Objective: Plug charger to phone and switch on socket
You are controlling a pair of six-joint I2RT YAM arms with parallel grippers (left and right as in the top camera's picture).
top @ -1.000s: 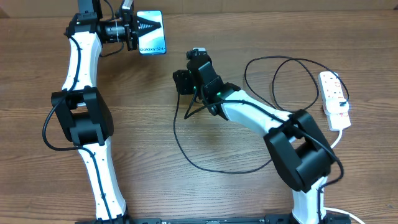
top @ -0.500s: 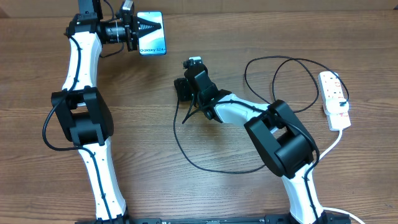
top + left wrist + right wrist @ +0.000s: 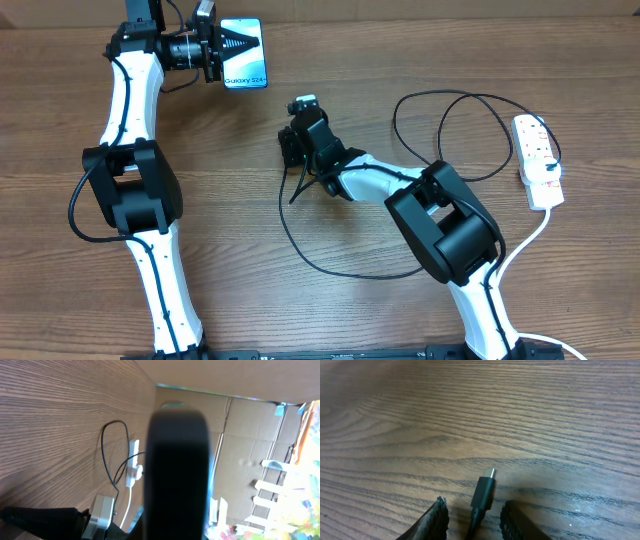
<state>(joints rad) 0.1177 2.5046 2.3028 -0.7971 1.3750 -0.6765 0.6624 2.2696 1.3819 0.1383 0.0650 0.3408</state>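
Overhead: right arm (image 3: 440,220) swung inward, right gripper (image 3: 472,517) apart around charger (image 3: 484,491) (left gripper (image 3: 232,45) clamps phone (image 3: 250,68))

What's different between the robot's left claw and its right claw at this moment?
The left gripper is shut on the phone, while the right gripper is open and holds nothing. The left gripper is at the far edge of the table; the right gripper is near its middle, low over the wood, its fingers either side of the plug end of the charger. Both have two black fingers.
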